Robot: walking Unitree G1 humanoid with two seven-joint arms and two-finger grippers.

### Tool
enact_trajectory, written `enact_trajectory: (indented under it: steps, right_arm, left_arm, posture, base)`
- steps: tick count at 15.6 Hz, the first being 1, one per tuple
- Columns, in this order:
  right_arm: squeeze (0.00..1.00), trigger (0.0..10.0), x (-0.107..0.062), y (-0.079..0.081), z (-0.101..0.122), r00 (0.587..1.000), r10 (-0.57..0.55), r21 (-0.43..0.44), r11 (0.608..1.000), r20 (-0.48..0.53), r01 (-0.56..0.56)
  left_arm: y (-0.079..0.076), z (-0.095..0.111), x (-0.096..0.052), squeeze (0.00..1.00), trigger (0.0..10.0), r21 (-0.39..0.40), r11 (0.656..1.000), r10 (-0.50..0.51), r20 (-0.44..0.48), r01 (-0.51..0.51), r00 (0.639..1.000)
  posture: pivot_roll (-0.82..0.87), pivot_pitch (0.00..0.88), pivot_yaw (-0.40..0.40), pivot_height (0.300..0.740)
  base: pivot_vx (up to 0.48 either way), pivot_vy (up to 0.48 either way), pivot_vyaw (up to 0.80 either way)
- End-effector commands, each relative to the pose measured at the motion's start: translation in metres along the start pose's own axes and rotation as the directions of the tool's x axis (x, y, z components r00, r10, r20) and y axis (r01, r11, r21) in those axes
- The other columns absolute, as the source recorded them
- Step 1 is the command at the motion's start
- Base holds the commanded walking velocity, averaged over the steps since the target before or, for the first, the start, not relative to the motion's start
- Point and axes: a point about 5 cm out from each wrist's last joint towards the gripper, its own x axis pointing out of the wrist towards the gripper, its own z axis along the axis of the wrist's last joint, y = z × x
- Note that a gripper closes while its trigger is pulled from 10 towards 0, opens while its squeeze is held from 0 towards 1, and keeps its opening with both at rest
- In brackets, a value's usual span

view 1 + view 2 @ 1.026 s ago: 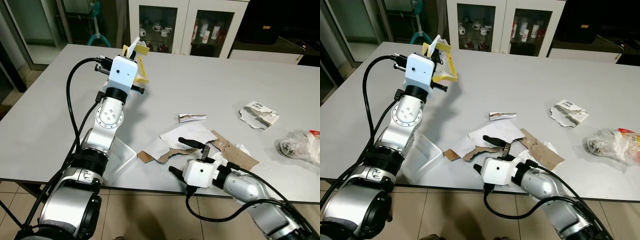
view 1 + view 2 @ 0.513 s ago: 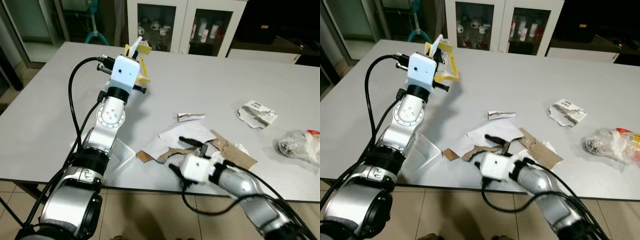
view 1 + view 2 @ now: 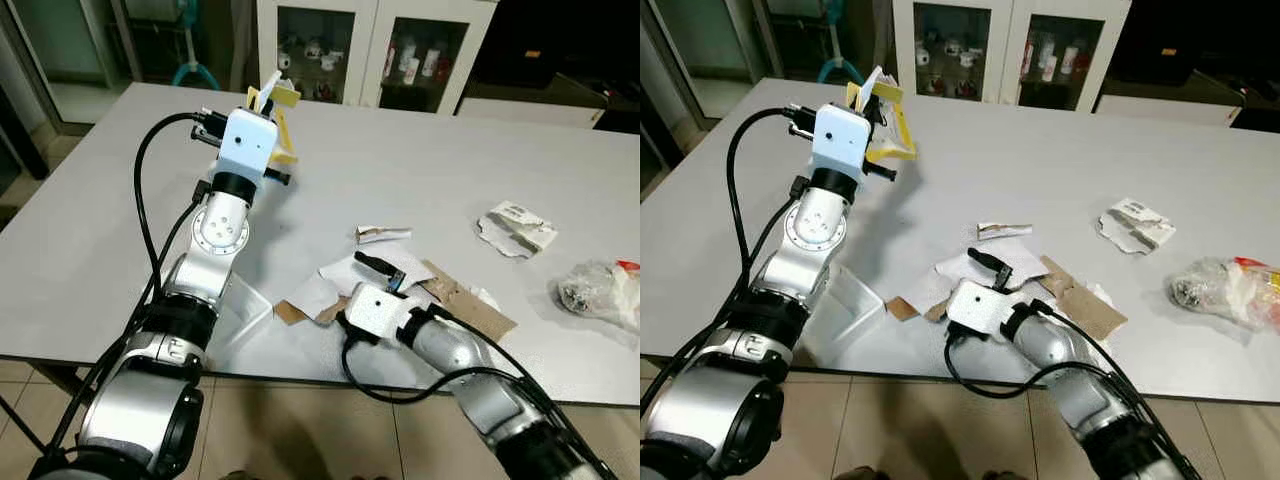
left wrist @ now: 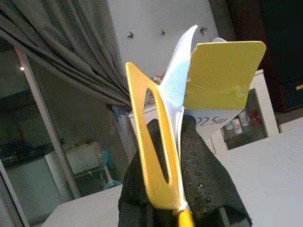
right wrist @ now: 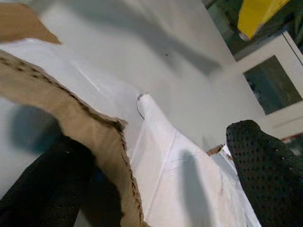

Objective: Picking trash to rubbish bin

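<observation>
My left gripper point(image 3: 268, 108) is raised above the far left of the grey table point(image 3: 450, 160). It is shut on a yellow and white wrapper point(image 4: 163, 137), which sticks up between its fingers. A pile of torn brown cardboard point(image 3: 455, 297) and white paper point(image 3: 385, 264) lies near the table's front edge. My right gripper point(image 3: 374, 280) is open and reaches into this pile. In the right wrist view a ragged cardboard edge point(image 5: 71, 111) and the white paper point(image 5: 180, 175) lie between its two black fingers point(image 5: 262, 165).
A small torn packet point(image 3: 383, 234) lies just beyond the pile. A torn white carton piece point(image 3: 517, 226) and a clear plastic bag point(image 3: 598, 290) lie at the right. A translucent container point(image 3: 243, 312) sits at the front edge under my left arm. Glass-door cabinets point(image 3: 370, 50) stand behind the table.
My right gripper has moved away from the table's front edge and further onto the pile of cardboard and paper. The left arm still holds the wrapper in the same place.
</observation>
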Motion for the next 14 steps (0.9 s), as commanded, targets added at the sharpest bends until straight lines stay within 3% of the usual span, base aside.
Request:
enact_trajectory:
  steps: [1, 2, 3, 4, 14]
  right_arm:
    - [0.00, 10.0, 0.003, -0.006, -0.004, 0.999, -0.034, 0.000, 0.999, -0.032, 0.034]
    - [0.00, 10.0, 0.005, -0.006, -0.005, 0.998, -0.045, 0.015, 0.999, -0.043, 0.046]
    - [0.00, 1.6, 0.007, -0.005, -0.007, 0.997, -0.049, 0.025, 0.998, -0.056, 0.050]
    - [0.00, 0.0, 0.008, -0.004, -0.009, 0.996, -0.052, 0.029, 0.998, -0.069, 0.054]
    - [0.00, 0.0, 0.014, -0.008, -0.014, 0.990, -0.100, 0.063, 0.992, -0.104, 0.107]
  left_arm:
    - [0.002, 0.008, 0.007, 0.00, 10.0, 0.015, 1.000, 0.009, 0.022, -0.009, 1.000]
    - [0.002, 0.008, 0.007, 0.00, 10.0, 0.016, 1.000, 0.008, 0.022, -0.008, 1.000]
    - [0.002, 0.008, 0.007, 0.00, 10.0, 0.017, 1.000, 0.007, 0.022, -0.007, 1.000]
    - [0.001, 0.008, 0.008, 0.00, 10.0, 0.016, 1.000, 0.005, 0.022, -0.005, 1.000]
    - [-0.003, 0.005, 0.004, 0.00, 10.0, 0.025, 1.000, -0.009, 0.011, 0.009, 1.000]
  posture:
    - [-0.04, 0.039, -0.039, 0.740]
    - [-0.04, 0.038, -0.037, 0.740]
    - [-0.04, 0.039, -0.032, 0.740]
    - [-0.04, 0.039, -0.031, 0.740]
    - [-0.04, 0.031, -0.019, 0.740]
  base:
    - [0.000, 0.000, 0.00]
    - [0.000, 0.000, 0.00]
    - [0.000, 0.000, 0.00]
    - [0.000, 0.000, 0.00]
    - [0.000, 0.000, 0.00]
